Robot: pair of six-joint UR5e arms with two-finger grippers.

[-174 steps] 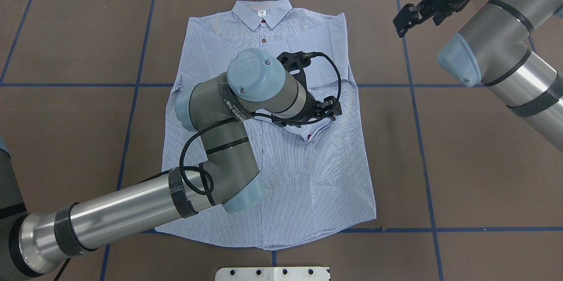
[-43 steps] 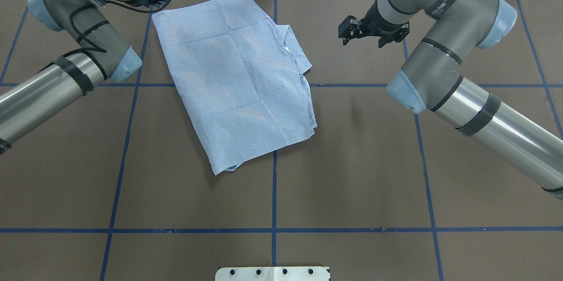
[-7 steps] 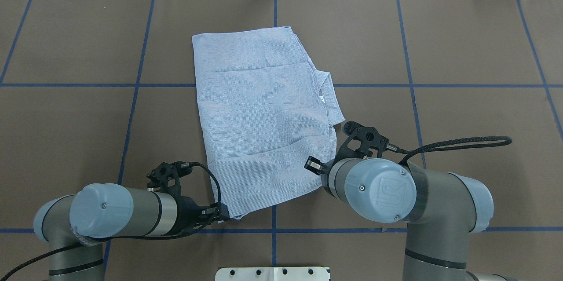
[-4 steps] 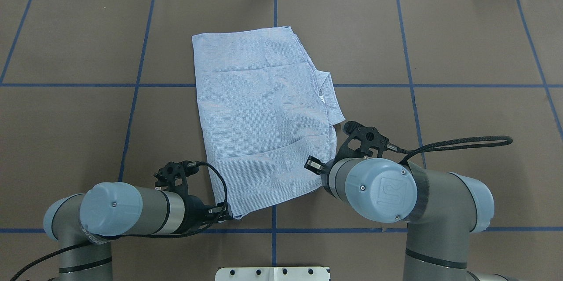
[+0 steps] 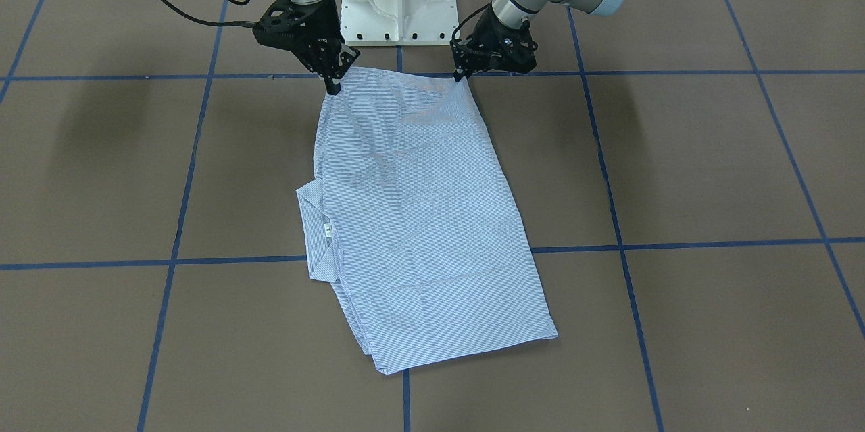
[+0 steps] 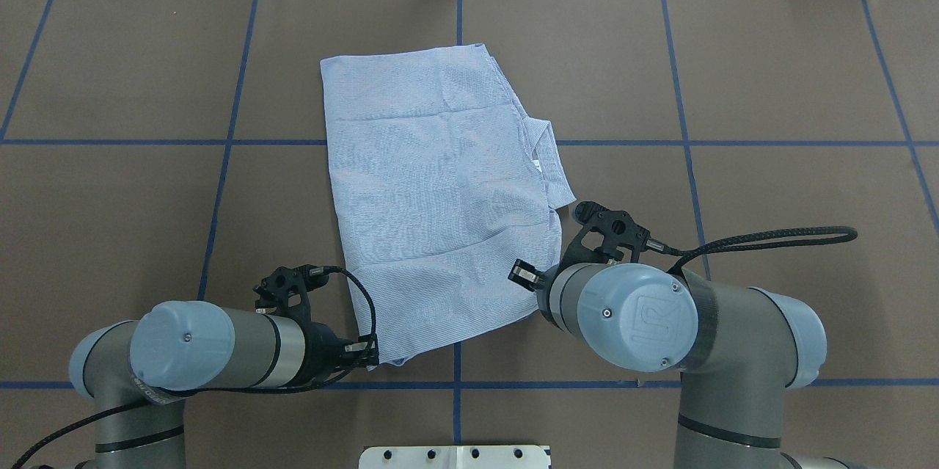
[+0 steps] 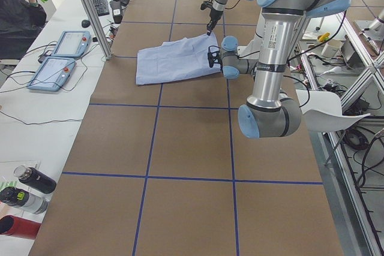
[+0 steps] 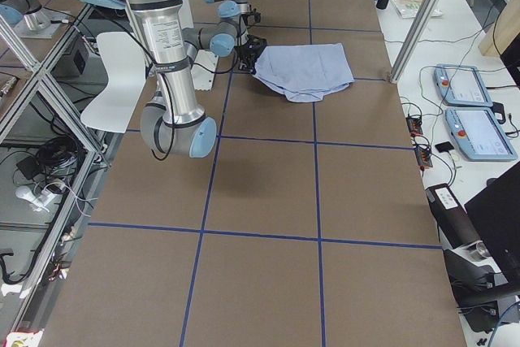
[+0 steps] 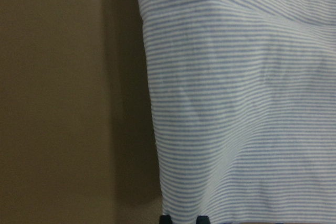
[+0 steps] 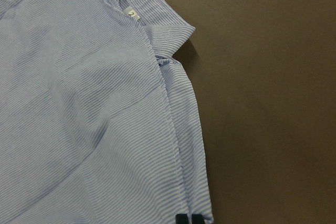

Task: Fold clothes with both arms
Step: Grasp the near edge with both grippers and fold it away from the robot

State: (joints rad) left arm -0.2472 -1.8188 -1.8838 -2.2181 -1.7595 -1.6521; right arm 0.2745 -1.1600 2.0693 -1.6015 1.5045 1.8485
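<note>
The finely striped, soft blue shirt [image 6: 440, 197] lies folded into a creased oblong mid-worktop [image 6: 770, 73] (matte brown, blue-taped grid). Left claw [image 6: 370, 351] is closing on one near-edge corner and right claw [image 5: 332, 86] pinches the other.

shirt [image 6: 440, 197] | light blue striped | folded flat | collar at right edge

Six views, all on shirt [image 6: 440, 190]

Brown table [image 6: 770, 73], blue tape grid lines [image 6: 682, 139]; folded striped shirt [image 6: 440, 197] lying flat near centre.
</note>
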